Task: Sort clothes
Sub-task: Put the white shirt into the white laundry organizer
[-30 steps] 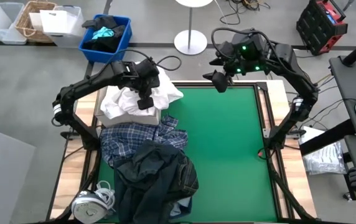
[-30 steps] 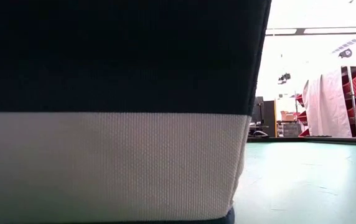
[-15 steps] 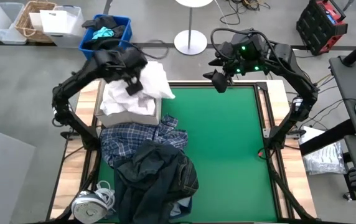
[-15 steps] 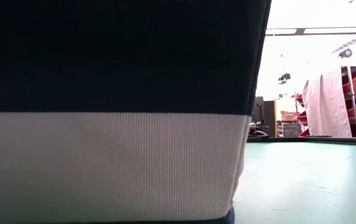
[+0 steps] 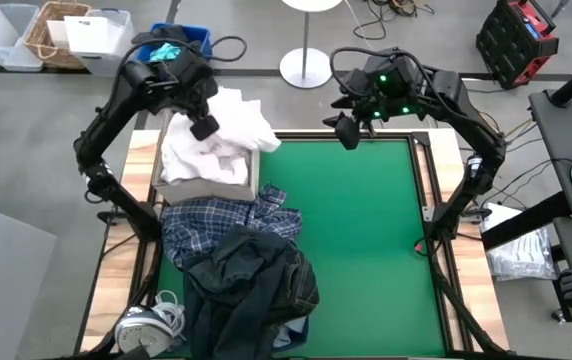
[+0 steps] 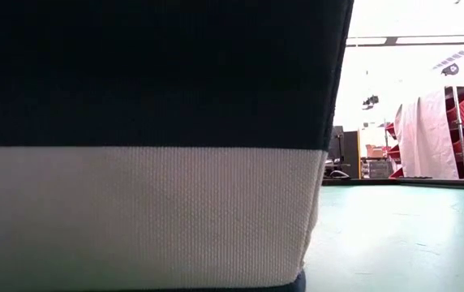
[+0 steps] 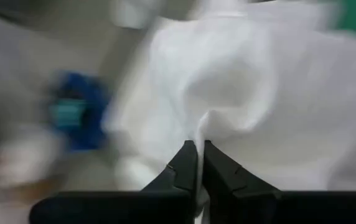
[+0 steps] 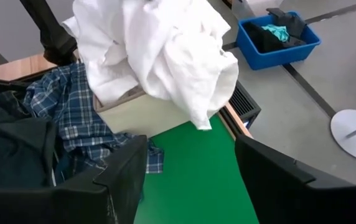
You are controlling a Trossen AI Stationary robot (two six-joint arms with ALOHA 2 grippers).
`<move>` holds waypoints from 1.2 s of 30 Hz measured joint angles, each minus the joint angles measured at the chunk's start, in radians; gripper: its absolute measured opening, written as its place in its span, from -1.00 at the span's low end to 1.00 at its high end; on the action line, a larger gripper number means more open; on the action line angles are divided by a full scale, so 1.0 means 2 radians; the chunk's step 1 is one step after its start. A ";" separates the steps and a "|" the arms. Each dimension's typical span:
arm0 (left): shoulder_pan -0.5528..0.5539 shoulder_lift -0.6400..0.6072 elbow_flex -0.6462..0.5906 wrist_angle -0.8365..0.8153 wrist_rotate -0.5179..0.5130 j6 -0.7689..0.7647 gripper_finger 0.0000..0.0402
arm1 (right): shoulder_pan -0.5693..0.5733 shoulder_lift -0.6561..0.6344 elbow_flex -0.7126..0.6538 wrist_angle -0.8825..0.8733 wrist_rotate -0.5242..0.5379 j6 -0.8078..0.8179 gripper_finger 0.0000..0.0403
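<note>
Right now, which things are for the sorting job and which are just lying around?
For the job:
white shirt, pinched in the left gripper
plaid shirt
dark navy piece

Just lying about:
blue bin
wicker basket
right gripper, waiting

No readable text or labels

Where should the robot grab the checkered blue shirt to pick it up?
Probably at the bunched fold of the plaid shirt nearest the green mat, coming straight down. That edge lies bare; the dark navy piece covers its other end.
</note>
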 joint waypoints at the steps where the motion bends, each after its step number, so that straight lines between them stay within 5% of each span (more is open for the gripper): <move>1: 0.012 0.000 -0.013 0.001 0.045 -0.013 -1.00 | 0.000 0.000 -0.001 0.000 0.000 0.000 0.17; 3: 0.033 0.000 -0.048 0.000 0.088 -0.040 -1.00 | 0.000 0.000 -0.004 0.000 0.000 0.003 0.16; 7: 0.054 -0.004 -0.136 0.000 0.057 -0.054 -1.00 | 0.000 0.000 -0.013 0.000 0.000 0.010 0.15; 18: 0.061 0.005 -0.326 0.001 0.108 -0.034 -1.00 | 0.000 0.000 -0.066 0.021 0.000 0.013 0.12; 28: 0.061 0.029 -0.367 0.001 0.144 -0.035 -1.00 | 0.000 0.000 -0.119 0.053 0.000 0.018 0.12; 36: 0.061 0.061 -0.338 0.000 0.142 -0.043 -1.00 | 0.000 -0.001 -0.134 0.056 0.000 0.023 0.14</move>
